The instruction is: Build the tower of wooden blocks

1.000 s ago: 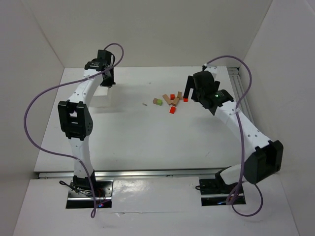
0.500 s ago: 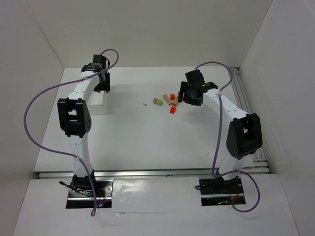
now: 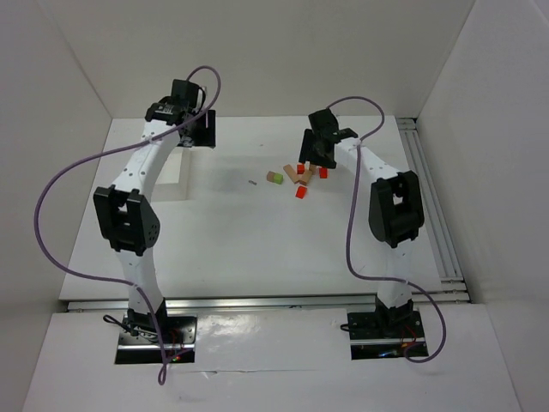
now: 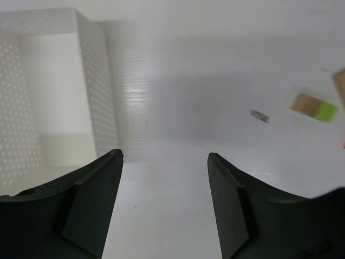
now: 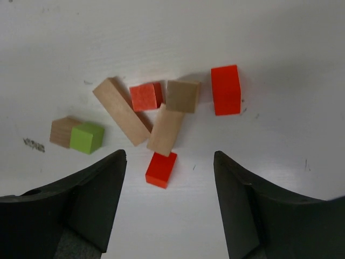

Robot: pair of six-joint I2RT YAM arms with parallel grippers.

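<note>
A white box [image 4: 97, 81] sits at the left of the table [image 4: 178, 70]. The left tool [image 4: 165, 155] hangs just beside it, wide open and holding nothing. Farther right, the little blocks [image 5: 167, 129] lie flat in a loose bunch, with the green block [image 5: 86, 137] at their left end. The right tool [image 5: 169, 155] hangs above them, wide open and holding nothing.
</note>
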